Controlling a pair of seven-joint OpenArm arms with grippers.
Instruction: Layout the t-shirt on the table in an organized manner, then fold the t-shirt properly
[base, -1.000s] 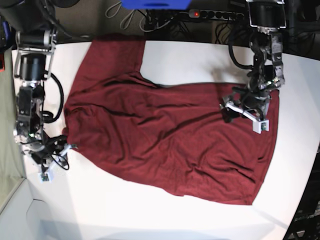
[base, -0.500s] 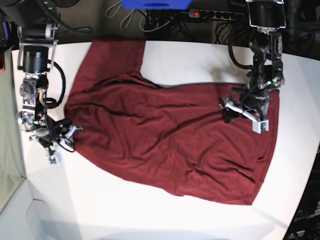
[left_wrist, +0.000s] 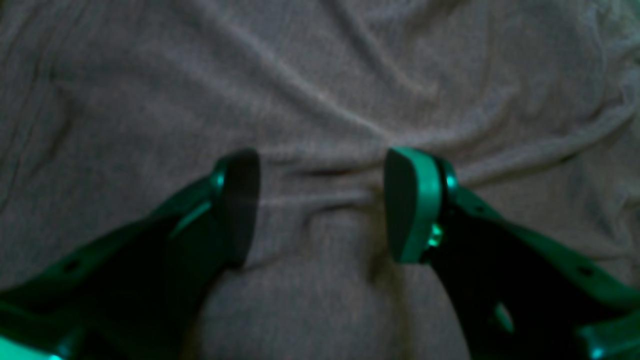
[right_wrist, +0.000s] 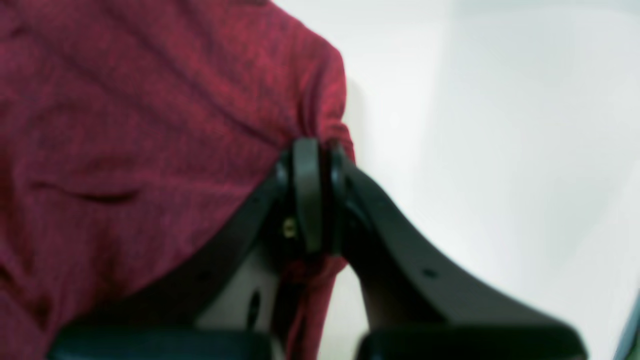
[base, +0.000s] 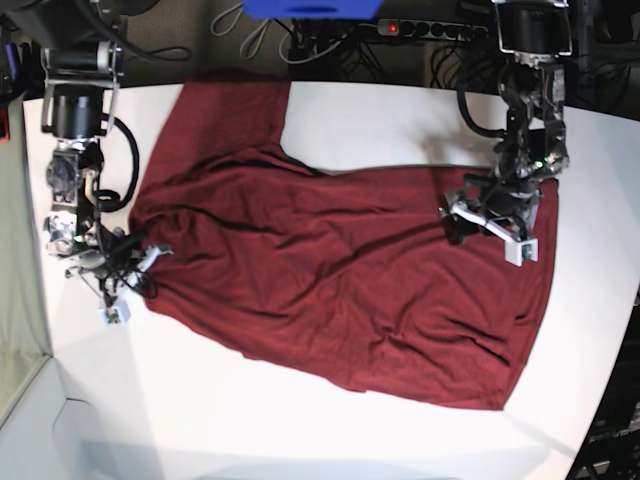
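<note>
two arms over one maroon t-shirt (base: 340, 280), which lies spread and wrinkled across the white tabletop (base: 380, 125), one sleeve reaching the far edge. right gripper (right_wrist: 312, 192) at the shirt's left edge, jaws pressed together, pinching the fabric edge. left gripper (left_wrist: 320, 205) over the shirt's right part, jaws spread, nothing between.

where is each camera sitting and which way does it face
base: overhead, facing down at the table and t-shirt; both arms show.
left wrist: on the left arm, facing down at wrinkled shirt fabric; open left pincer shows.
right wrist: on the right arm, facing the shirt's edge; right pincer shut on it.
shared: all show the t-shirt; base also shows both pincers.
</note>
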